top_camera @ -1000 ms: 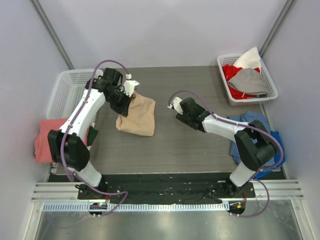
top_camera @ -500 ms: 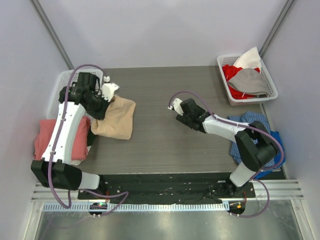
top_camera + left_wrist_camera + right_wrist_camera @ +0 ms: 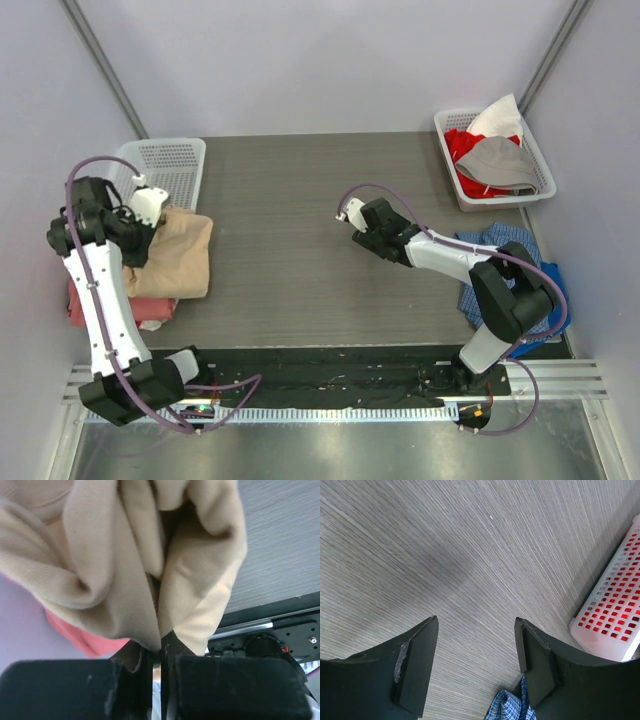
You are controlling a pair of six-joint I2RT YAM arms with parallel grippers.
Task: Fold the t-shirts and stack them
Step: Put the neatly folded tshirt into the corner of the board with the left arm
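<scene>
Fabric is clamped tight in the left gripper [image 3: 159, 652], jaws squeezed nearly together with only a fold of the tan t-shirt [image 3: 178, 255] between them. From the wrist view the shirt bunches up into fat rolls right ahead of the fingers, so it's a proper handful, not just a corner. The rest of it drapes down from the gripper toward the middle of the table and hangs above the salmon-pink t-shirt [image 3: 150, 308], which peeks out underneath along the near and outer edges. Can't tell how neatly either one is folded. Just beyond the left gripper, on the far side, sits a white basket [image 3: 172, 163]. The right gripper [image 3: 476, 645] is spread wide with nothing between the fingers, hanging over bare table [image 3: 300, 190], well apart from both shirts. Back behind it, beside its own arm, there's a rumpled blue checked cloth [image 3: 497, 243], and off past it on the outer side is a second basket [image 3: 449, 165] with red and grey clothes [image 3: 492, 158] heaped in it.
</scene>
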